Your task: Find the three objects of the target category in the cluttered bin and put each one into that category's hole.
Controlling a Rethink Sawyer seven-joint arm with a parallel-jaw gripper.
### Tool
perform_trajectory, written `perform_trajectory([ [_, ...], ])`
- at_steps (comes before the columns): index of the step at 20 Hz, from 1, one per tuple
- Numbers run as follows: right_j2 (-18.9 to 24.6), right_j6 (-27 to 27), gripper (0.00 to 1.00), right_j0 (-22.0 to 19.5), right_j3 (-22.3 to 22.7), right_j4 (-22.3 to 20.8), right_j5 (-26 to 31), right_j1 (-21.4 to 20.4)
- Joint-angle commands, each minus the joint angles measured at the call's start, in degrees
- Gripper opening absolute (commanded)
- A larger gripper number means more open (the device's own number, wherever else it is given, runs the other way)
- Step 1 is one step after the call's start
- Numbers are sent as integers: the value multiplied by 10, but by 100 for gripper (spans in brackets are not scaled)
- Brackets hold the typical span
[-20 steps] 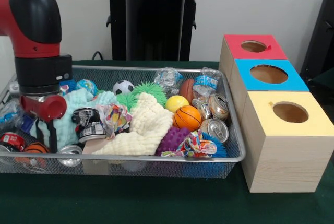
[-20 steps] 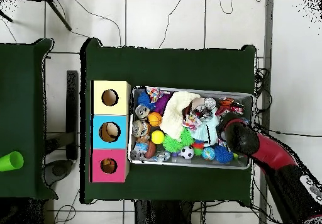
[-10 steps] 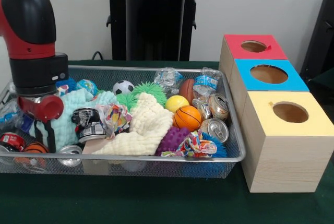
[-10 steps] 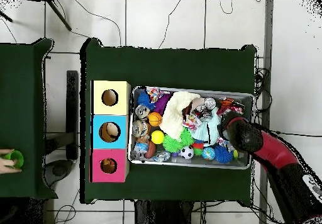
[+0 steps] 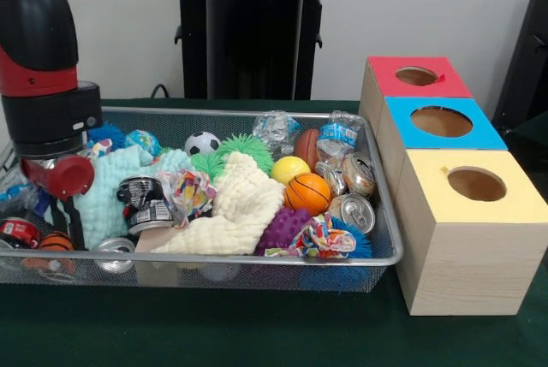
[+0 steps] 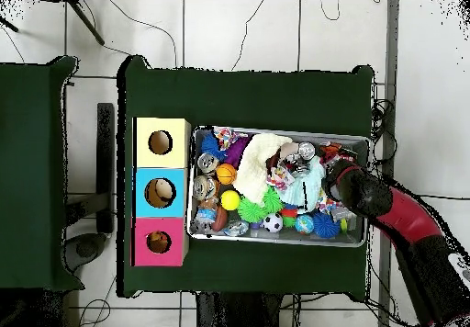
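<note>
A wire mesh bin (image 5: 257, 258) (image 6: 275, 242) is crammed with balls, cans, crushed bottles, cloths and spiky toys. A basketball (image 5: 307, 192), a yellow ball (image 5: 289, 168) and a soccer ball (image 5: 202, 143) lie near the middle. Silver cans (image 5: 352, 210) sit at the right end, and a black can (image 5: 147, 203) lies left of centre. My gripper (image 5: 70, 228) (image 6: 335, 182) reaches down into the bin's left end in the front view, beside a mint cloth (image 5: 116, 187) and a red can (image 5: 19, 232). Three boxes with holes stand beside the bin: red (image 5: 417, 76), blue (image 5: 441, 121) and yellow (image 5: 476, 184).
A cream cloth (image 5: 240, 209) covers the bin's middle, with a purple spiky toy (image 5: 282, 228) and a rope toy (image 5: 321, 237) beside it. In the overhead view the boxes (image 6: 160, 193) line the bin's left side. Green cloth covers the table.
My arm has shifted further toward the bin's left end in the front view. The green object and the hand at the overhead view's left edge are gone.
</note>
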Motion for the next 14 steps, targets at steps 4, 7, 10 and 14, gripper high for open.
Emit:
perform_trajectory([
  [4,38,-17,100,7,-67,31,95,10],
  [7,28,-5,100,18,-73,28,86,14],
  [10,11,9,100,40,-95,20,72,32],
  [14,-10,22,100,59,-105,-1,21,58],
])
